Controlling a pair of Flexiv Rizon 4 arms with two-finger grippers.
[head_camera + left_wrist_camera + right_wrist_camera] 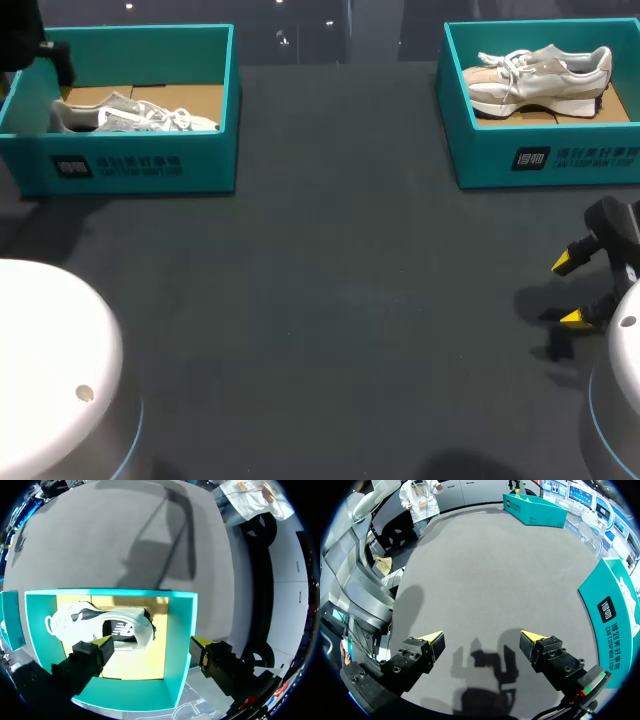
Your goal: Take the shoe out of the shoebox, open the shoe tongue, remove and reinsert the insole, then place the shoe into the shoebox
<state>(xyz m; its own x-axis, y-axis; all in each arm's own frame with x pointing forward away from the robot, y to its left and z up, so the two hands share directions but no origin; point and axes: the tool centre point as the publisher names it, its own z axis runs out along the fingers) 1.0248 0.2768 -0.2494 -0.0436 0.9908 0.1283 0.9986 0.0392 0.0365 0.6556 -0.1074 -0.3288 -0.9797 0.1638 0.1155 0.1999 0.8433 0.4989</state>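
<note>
A grey and white shoe [130, 115] sits on its sole in the left teal shoebox [130, 165]. My left gripper [151, 642] hangs open above that shoebox [177, 645]. The shoe [117, 625] lies below, nearer one finger, and neither finger touches it. A second, beige and white shoe [540, 75] rests in the right teal shoebox [545, 160]. My right gripper [570, 291] stands open low over the table at the right edge, nothing between its fingers. In its own view the right gripper [482, 637] faces bare tabletop.
The dark grey tabletop [330, 300] stretches between the two boxes. The wall of the right shoebox [615, 615] stands close beside my right gripper. My white arm bases sit at the front left [50, 360] and front right [620, 400].
</note>
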